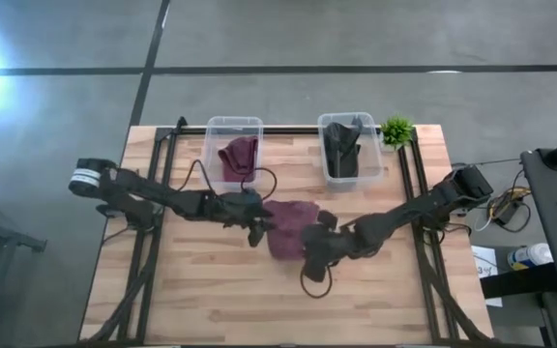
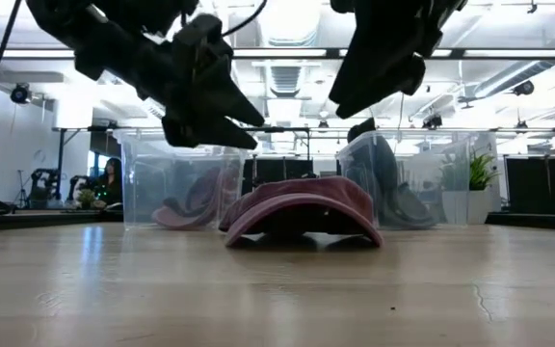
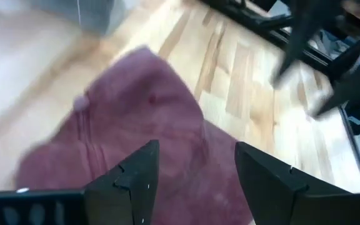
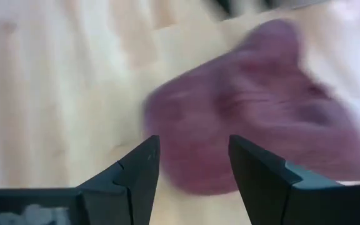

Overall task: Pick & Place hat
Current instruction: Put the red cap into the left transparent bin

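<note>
A maroon cap [image 1: 291, 227] lies brim-down on the wooden table's middle; the low view shows the cap [image 2: 302, 207] resting on its brim and rim. My left gripper [image 1: 257, 224] hovers open just above its left side, fingers [image 2: 222, 120] clear of the cloth. My right gripper [image 1: 315, 238] hovers open above its right near side, also seen higher up [image 2: 364, 96]. In the left wrist view the cap [image 3: 136, 112] lies beyond the open gripper [image 3: 195, 181]. The right wrist view shows the cap [image 4: 255, 106] past the open gripper [image 4: 192, 175].
Two clear bins stand at the far edge: the left bin [image 1: 211, 130] holds another maroon cap [image 1: 240, 155], the right bin [image 1: 322, 130] a dark cap [image 1: 348, 145]. A small green plant [image 1: 397, 130] stands right of them. Bare wood [image 1: 211, 290] lies toward the near edge.
</note>
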